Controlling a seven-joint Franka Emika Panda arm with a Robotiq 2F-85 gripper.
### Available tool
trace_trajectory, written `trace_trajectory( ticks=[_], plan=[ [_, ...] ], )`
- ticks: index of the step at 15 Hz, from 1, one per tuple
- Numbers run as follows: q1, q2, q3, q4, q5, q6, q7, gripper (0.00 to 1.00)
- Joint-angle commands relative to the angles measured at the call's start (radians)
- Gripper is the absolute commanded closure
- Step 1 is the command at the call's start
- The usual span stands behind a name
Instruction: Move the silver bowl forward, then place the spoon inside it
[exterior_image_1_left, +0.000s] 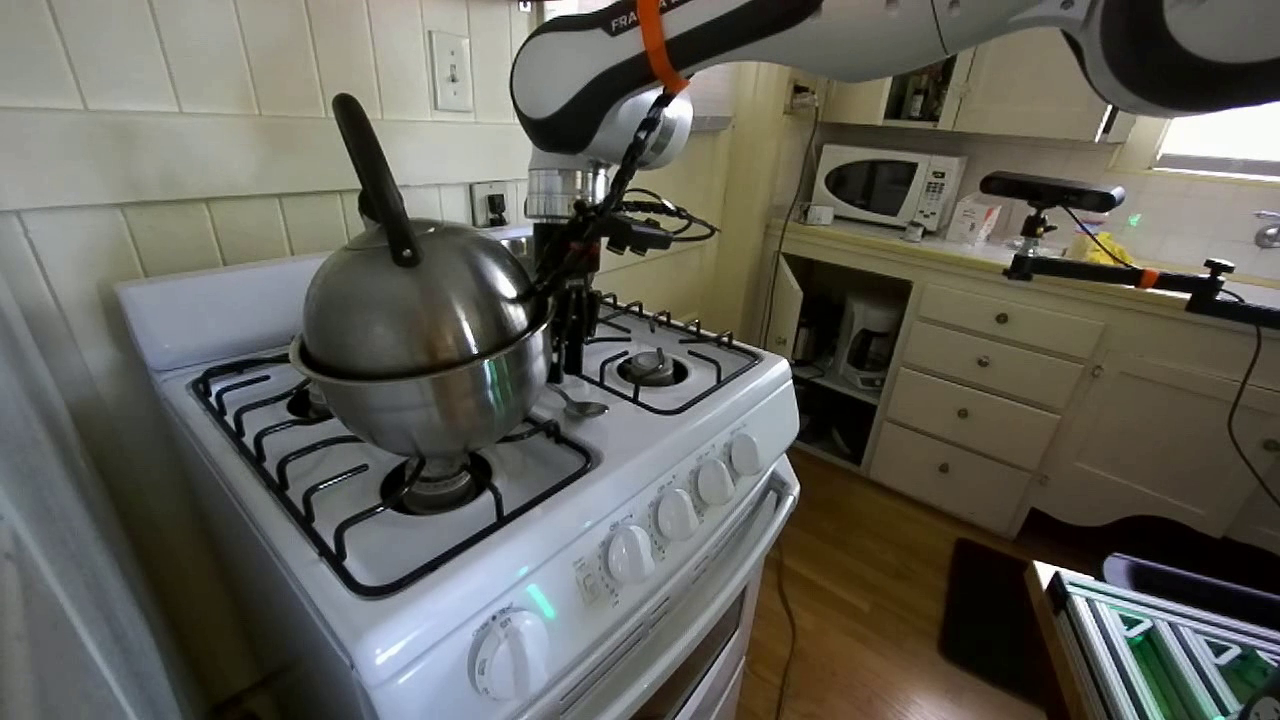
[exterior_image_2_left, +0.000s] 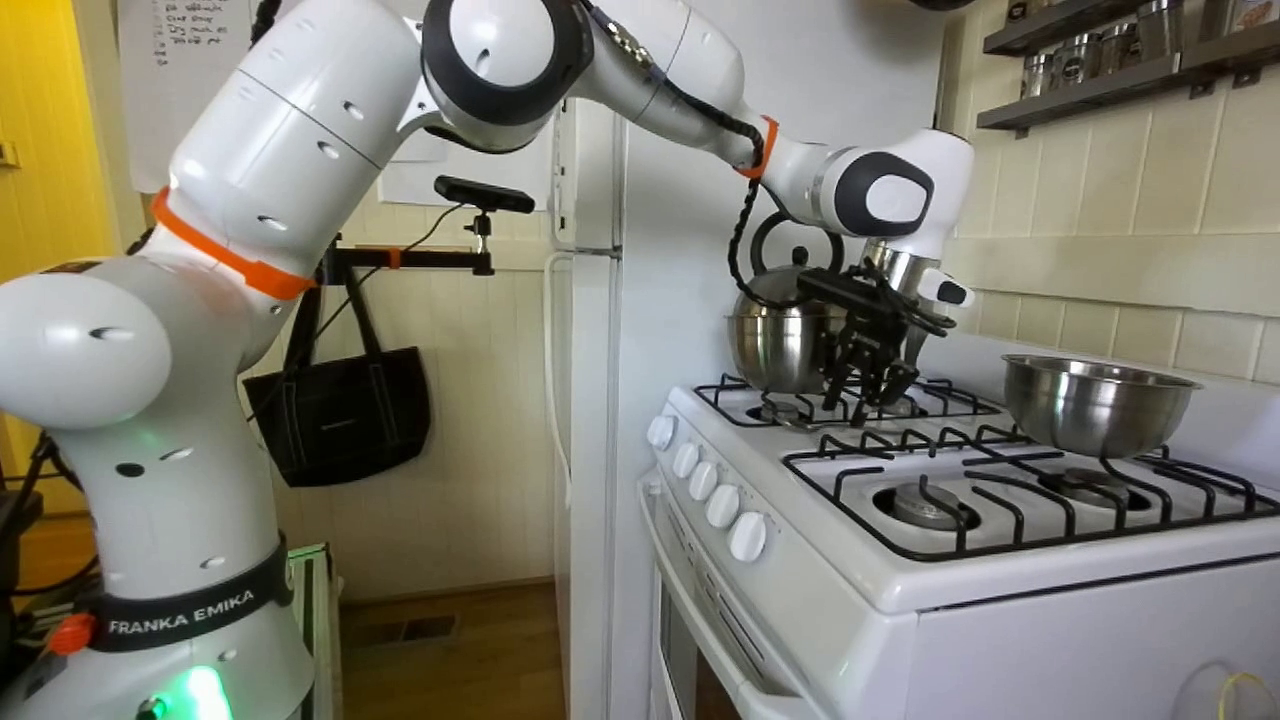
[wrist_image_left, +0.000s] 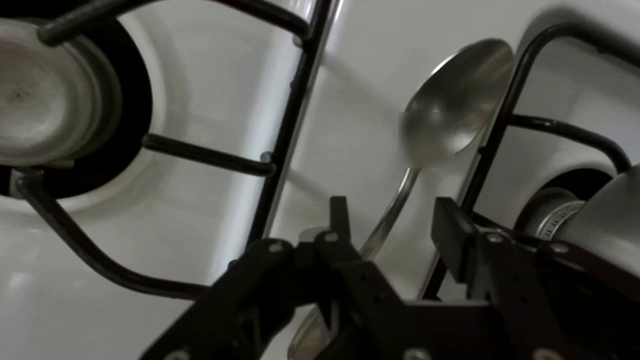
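The silver bowl (exterior_image_2_left: 1100, 412) is a shiny steel bowl standing upright on a back burner grate; in an exterior view only a sliver of the bowl (exterior_image_1_left: 518, 243) shows behind the kettle. The spoon (wrist_image_left: 465, 90) lies on the white stovetop between the two grates; the spoon (exterior_image_1_left: 583, 406) also shows beside the gripper. My gripper (wrist_image_left: 392, 210) points down, open and empty, with the spoon's handle between its fingers; part of the handle is hidden behind them. In both exterior views the gripper (exterior_image_1_left: 565, 370) (exterior_image_2_left: 846, 410) is low over the stovetop's middle strip.
A large steel kettle (exterior_image_1_left: 415, 300) with a black handle sits in another steel bowl (exterior_image_1_left: 440, 405) on a front burner, close beside the gripper. Black grates (exterior_image_2_left: 985, 500) stand up on both sides. Knobs (exterior_image_1_left: 630, 553) line the stove's front, and a wall stands behind.
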Motion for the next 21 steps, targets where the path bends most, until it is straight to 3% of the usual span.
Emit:
trace_trajectory(
  ticks=[1, 4, 5, 8, 16, 17, 19, 20, 21],
  plan=[
    [0.01, 0.042, -0.001, 0.058, -0.021, -0.058, 0.02, 0.52],
    [0.01, 0.055, 0.001, 0.074, -0.026, -0.074, 0.019, 0.61],
    [0.01, 0.057, 0.001, 0.075, -0.027, -0.075, 0.02, 0.59],
    [0.009, 0.062, 0.001, 0.083, -0.027, -0.08, 0.023, 0.77],
    [0.01, 0.064, 0.0, 0.084, -0.022, -0.087, 0.035, 0.68],
    [0.01, 0.063, 0.0, 0.085, -0.021, -0.087, 0.044, 0.69],
    [0.01, 0.063, 0.002, 0.093, -0.014, -0.089, 0.052, 0.81],
    [0.014, 0.068, 0.0, 0.102, -0.021, -0.095, 0.059, 0.77],
    [0.018, 0.079, 0.0, 0.117, -0.027, -0.105, 0.062, 0.83]
  ],
)
